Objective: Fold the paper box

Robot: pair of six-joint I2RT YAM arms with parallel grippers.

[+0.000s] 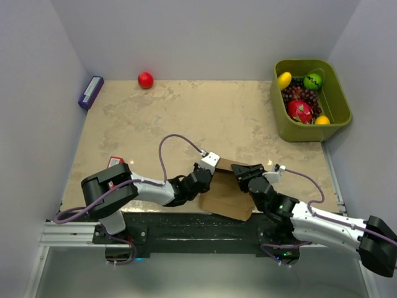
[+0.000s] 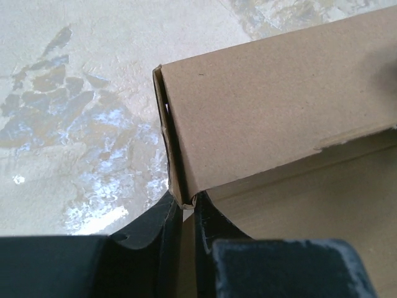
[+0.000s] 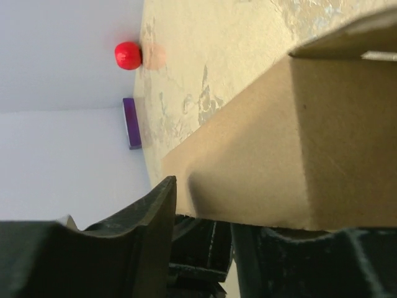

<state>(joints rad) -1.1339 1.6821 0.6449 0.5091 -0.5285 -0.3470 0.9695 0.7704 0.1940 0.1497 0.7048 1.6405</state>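
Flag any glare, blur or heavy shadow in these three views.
Top external: even light, sharp, only soft shadows around the paper box. Left wrist: cardboard crisp, whitish glare patches on the table, left fingers dark and soft. Right wrist: right fingers underexposed, a shadow on the box face beside them, far red ball clear.

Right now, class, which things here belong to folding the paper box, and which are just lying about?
Job: paper box, left hand, right hand.
Lying about: red ball, purple box, flat red box, green bin of fruit.
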